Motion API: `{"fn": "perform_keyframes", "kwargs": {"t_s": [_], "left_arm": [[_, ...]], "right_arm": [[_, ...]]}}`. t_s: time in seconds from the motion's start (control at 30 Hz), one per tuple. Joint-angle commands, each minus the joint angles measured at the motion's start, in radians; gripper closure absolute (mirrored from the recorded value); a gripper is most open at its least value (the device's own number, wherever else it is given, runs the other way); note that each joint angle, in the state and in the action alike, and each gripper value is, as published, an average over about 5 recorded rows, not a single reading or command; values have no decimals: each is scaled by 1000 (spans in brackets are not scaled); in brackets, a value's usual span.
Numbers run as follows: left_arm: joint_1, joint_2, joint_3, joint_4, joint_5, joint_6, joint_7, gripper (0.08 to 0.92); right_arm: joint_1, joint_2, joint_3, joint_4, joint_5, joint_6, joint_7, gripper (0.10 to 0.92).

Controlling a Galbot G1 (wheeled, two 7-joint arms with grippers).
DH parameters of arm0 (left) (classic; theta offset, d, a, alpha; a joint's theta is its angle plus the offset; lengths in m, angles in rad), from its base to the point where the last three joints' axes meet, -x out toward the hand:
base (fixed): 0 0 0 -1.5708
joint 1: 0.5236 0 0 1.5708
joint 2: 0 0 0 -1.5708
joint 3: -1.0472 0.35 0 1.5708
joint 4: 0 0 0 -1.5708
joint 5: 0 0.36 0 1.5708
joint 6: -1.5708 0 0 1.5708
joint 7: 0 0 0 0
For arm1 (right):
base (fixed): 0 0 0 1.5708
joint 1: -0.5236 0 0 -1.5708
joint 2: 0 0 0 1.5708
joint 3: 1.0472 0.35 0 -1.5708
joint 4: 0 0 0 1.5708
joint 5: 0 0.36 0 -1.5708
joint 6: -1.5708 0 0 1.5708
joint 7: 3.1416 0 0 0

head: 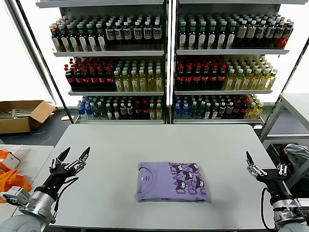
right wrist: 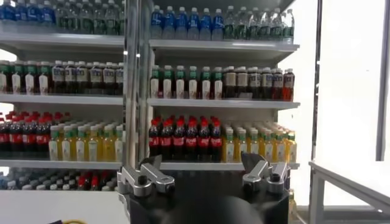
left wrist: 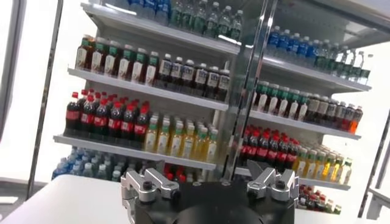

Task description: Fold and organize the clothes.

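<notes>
Folded lavender T-shirt [head: 172, 181] (dark purple cartoon print up) lies centre-front on grey bench [head: 120, 145], nothing touching it. Left claw [head: 72, 161] spread wide, empty, over bench's left edge; right claw [head: 263, 170] wide, empty, at right edge. Orange fabric [head: 9, 180] far left. Cardboard box [head: 21, 115] on floor. Bottle shelves [head: 166, 53] behind.

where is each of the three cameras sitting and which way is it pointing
Head view: on the robot's head, looking forward and down at the table with the folded T-shirt; left claw and right claw both open, apart from it.
Left wrist view: on the left wrist, facing outward at the drink shelves; its own claw shows.
Right wrist view: on the right wrist, facing the shelves too; its own claw shows.
Shared: all three see the bottle shelves.
</notes>
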State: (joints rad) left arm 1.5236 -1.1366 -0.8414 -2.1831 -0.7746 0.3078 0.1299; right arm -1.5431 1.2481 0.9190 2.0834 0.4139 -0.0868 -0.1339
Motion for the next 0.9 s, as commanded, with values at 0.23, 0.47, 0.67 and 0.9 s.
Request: {"fn": "perform_keyframes", "kwargs": {"t_s": [0.23,0.47,0.67,0.9], "left_arm": [[-2,-14,-27,-5,-3,0,46,177],[-3,-19,-40,-8,-7,4,85,177],[-5,-27,-51,-3,-8,1,106,177],[-1,-32,-78,4,-5,19,131,177]], "right_arm": [[-34,8,65,4,21,47,-33,203],[-43,4,91,-2,45,48,-39,203],[-47,1,98,-1,42,48,-50,203],[-59,4,103,-2,43,55,-71,203]]}}
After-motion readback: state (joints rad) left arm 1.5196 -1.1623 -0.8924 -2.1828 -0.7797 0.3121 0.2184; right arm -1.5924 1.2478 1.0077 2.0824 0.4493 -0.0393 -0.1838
